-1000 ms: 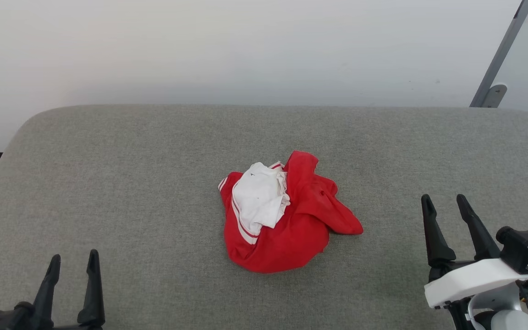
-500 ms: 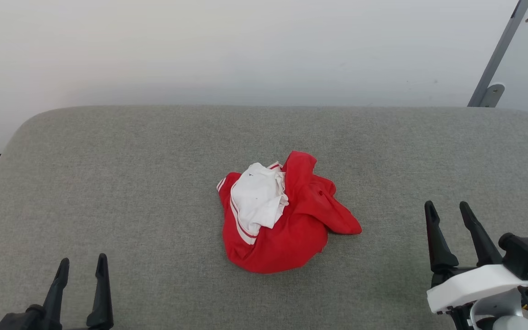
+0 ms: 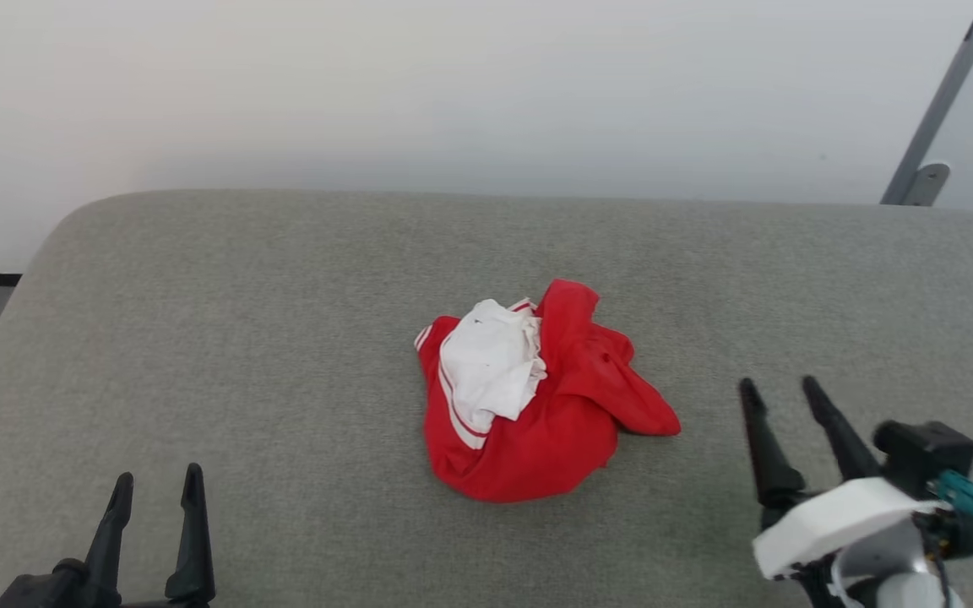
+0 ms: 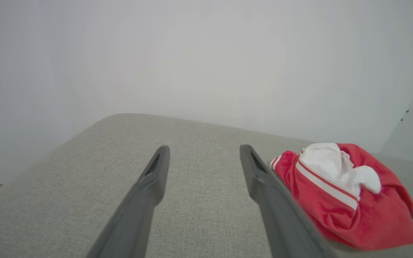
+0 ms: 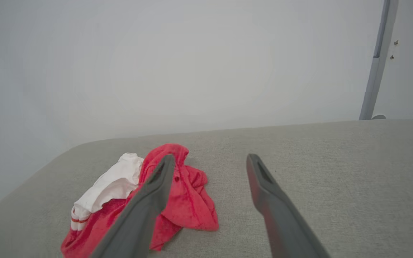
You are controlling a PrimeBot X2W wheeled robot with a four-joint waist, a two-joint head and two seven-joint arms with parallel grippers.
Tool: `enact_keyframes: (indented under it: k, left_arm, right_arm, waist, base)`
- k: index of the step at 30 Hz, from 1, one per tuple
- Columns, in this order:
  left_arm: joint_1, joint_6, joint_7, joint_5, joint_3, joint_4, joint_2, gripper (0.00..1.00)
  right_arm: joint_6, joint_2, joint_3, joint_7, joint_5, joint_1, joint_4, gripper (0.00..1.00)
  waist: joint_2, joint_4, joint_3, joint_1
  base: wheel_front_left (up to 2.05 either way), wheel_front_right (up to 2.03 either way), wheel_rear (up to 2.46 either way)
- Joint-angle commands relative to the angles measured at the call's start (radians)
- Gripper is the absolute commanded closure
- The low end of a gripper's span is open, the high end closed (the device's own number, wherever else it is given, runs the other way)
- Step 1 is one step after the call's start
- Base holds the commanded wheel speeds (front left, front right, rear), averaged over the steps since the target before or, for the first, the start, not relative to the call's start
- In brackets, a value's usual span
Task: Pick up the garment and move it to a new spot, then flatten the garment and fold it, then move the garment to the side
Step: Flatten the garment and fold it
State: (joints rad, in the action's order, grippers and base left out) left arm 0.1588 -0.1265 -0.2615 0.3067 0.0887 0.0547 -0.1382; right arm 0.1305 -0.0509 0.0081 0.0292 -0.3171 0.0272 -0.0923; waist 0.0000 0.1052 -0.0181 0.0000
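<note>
Head camera pans a little: the garment [image 3: 537, 405], the grey padded surface [image 3: 284, 338] and the metal post [image 3: 938, 105] all sit slightly further right in frame than a second ago. That is a view shift, not object motion. The right gripper [image 3: 776, 384] goes the opposite way, inward toward the garment, so the gap between its fingertips and the garment's red tail is narrower. It also sits lower in frame. The left gripper [image 3: 159, 475] shifts slightly inward and lower, mostly in the first half second.
</note>
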Motion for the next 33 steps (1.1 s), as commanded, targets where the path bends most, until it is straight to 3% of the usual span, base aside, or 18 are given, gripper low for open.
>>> enact_keyframes:
  k: [1,16,33]
  left_arm:
    - [-0.011,-0.004,-0.005,-0.005,0.002,0.001,-0.002,0.00]
    - [-0.084,-0.004,-0.005,0.015,-0.082,0.019,0.014,0.00]
    - [-0.192,-0.004,-0.005,0.044,-0.180,0.069,0.044,0.00]
  right_arm:
    - [0.000,0.000,0.011,-0.009,0.008,0.015,0.000,0.00]
    - [0.000,-0.057,0.240,-0.275,-0.033,0.210,-0.116,0.00]
    - [0.000,-0.079,0.200,-0.555,0.025,0.396,-0.322,0.00]
  waist:
    - [0.0000,0.009,0.000,0.0000]
    - [0.0000,0.158,0.063,0.0000]
    - [0.0000,0.330,0.165,0.0000]
  base:
    - [0.00,0.00,0.00]
    - [0.00,0.00,0.00]
    - [0.00,0.00,0.00]
